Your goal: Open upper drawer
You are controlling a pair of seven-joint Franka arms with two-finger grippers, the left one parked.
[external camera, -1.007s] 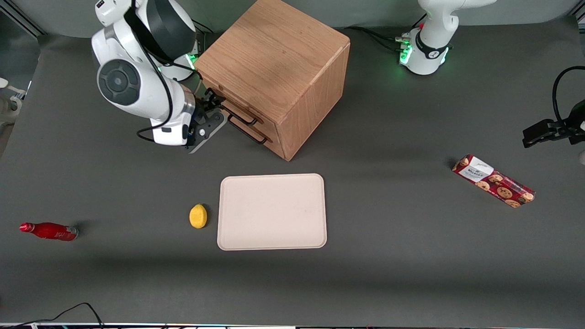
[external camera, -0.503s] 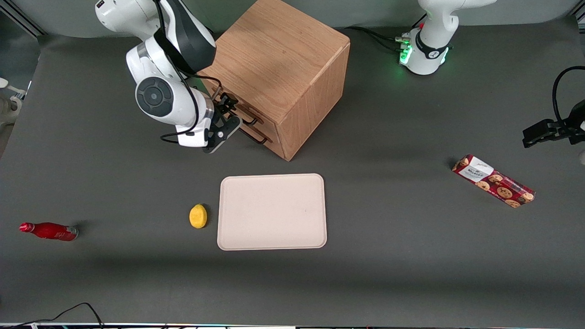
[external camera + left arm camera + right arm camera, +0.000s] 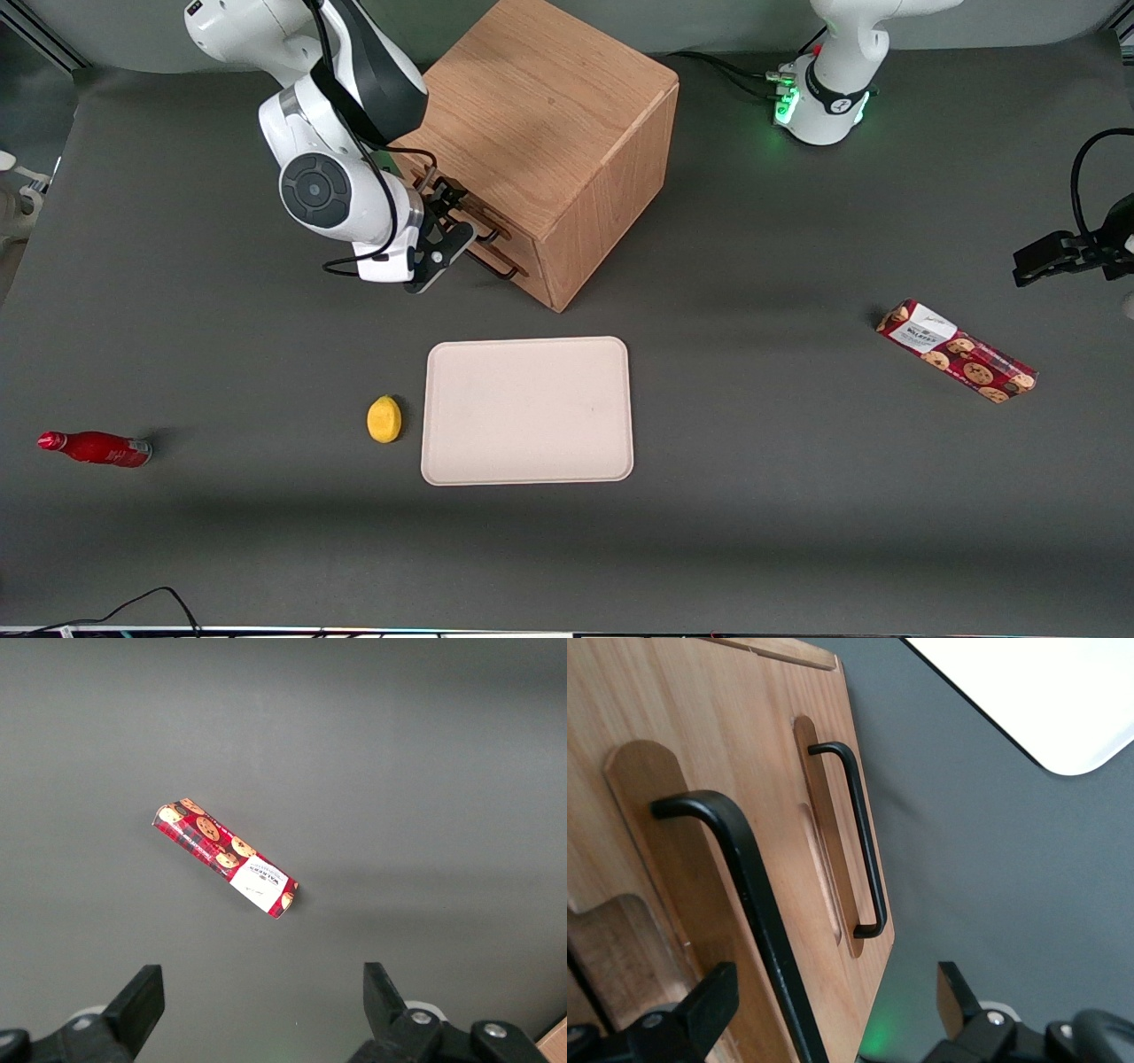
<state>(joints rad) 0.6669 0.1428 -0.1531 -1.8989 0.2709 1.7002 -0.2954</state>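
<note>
The oak cabinet stands on the grey table, its two drawer fronts turned toward the working arm's end. The upper drawer has a black bar handle, seen in the front view just above the lower drawer's matching handle. My gripper is open right in front of the upper drawer. In the right wrist view the gripper has one finger on each side of the upper handle's bar. The lower handle lies clear of the fingers. The upper drawer's front looks flush with the cabinet.
A beige tray lies nearer the front camera than the cabinet, with a yellow lemon beside it. A red bottle lies toward the working arm's end. A red cookie packet lies toward the parked arm's end, also in the left wrist view.
My arm has swung toward the cabinet. The gripper has moved from beside the drawer fronts to straddle the upper handle. The drawers have not moved.
</note>
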